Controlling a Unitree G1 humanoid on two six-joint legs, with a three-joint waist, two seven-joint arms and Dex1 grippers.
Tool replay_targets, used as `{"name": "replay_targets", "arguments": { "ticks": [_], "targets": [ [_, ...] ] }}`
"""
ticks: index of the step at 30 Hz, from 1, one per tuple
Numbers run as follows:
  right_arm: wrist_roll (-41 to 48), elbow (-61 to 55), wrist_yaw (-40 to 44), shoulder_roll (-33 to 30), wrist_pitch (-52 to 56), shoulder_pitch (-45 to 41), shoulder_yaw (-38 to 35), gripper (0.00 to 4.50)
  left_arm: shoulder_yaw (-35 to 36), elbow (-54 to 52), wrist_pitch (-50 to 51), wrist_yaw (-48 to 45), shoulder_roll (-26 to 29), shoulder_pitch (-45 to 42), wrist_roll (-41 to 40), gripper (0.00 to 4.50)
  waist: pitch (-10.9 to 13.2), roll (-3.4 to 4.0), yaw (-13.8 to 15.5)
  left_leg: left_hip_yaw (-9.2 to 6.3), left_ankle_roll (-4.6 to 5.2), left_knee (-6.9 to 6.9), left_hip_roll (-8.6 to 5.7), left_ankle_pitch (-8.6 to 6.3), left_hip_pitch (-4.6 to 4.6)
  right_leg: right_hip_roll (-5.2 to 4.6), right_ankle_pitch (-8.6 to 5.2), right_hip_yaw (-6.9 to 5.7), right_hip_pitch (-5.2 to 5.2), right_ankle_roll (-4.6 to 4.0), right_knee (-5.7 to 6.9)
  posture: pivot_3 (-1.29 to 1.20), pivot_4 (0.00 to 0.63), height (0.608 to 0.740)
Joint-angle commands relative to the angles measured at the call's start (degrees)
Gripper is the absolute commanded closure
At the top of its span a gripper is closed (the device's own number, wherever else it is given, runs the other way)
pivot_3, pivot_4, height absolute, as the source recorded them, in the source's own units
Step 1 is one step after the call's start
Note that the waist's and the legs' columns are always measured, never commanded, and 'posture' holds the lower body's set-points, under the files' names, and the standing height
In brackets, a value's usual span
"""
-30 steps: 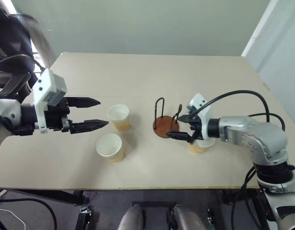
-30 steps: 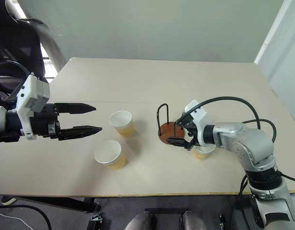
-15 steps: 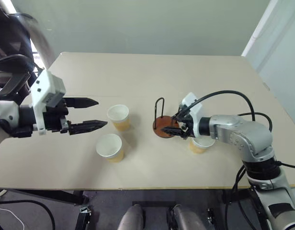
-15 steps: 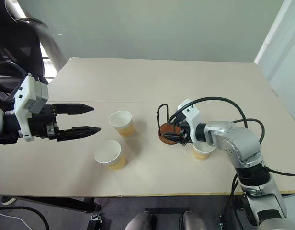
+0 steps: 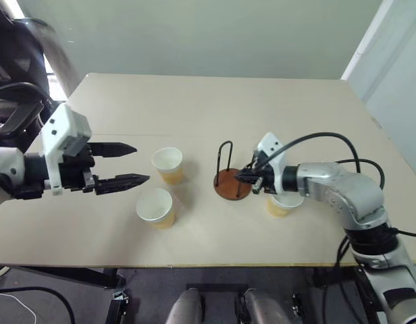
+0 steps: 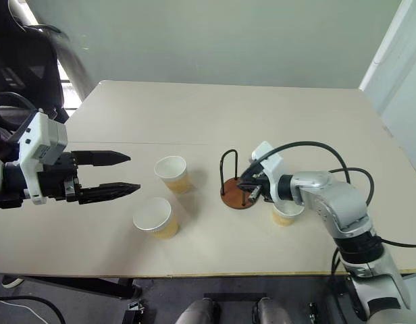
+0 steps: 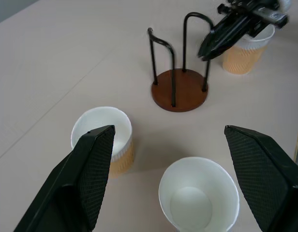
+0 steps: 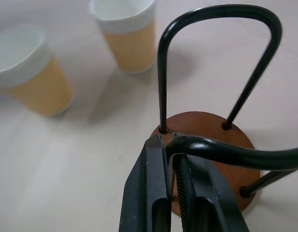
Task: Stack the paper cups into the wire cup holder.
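right gripper pinched on near loop of wire cup holder; left gripper agape, left of two paper cups

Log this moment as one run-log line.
right gripper: shut on wire cup holder loop | left gripper: open, empty | paper cups: unstacked

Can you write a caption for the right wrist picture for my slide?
Right gripper, jaws shut on a wire loop of the cup holder, two paper cups standing beyond.
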Motion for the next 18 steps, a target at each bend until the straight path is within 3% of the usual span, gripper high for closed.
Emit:
{"name": "replay_targets", "arguments": {
  "ticks": [1, 9, 18],
  "targets": [
    [3.0, -4.4, 8.6, -3.2, -4.2, 1.6, 1.0, 4.43, 2.0, -1.1, -0.2, -0.5, 1.3, -0.5, -0.5, 0.61, 0.0, 0.0, 0.0, 0.0, -0.01, 0.0, 0.0, -0.01, 0.0, 0.0, 0.0, 0.01, 0.0, 0.0, 0.0, 0.0, 0.15, 0.74],
    [7.2, -9.3, 23.9, -9.1, -12.0, 5.4, 1.6, 4.43, -0.2, 0.1, -0.5, -1.3, 2.2, -2.5, -0.5, 0.61, 0.0, -0.03, -0.1, 0.01, -0.04, -0.01, 0.01, -0.01, -0.01, 0.04, -0.05, 0.0, 0.0, -0.06, 0.0, 0.0, 0.15, 0.74],
    [1.7, -7.2, 25.1, -8.5, -19.1, 6.7, 5.0, 4.43, -1.1, 0.5, -0.4, -2.0, 2.8, -3.5, -0.2, 0.61, 0.0, -0.03, -0.1, 0.0, 0.01, 0.01, 0.03, 0.05, 0.02, 0.04, -0.05, 0.02, 0.01, -0.06, 0.01, 0.0, 0.15, 0.74]
  ]
}}
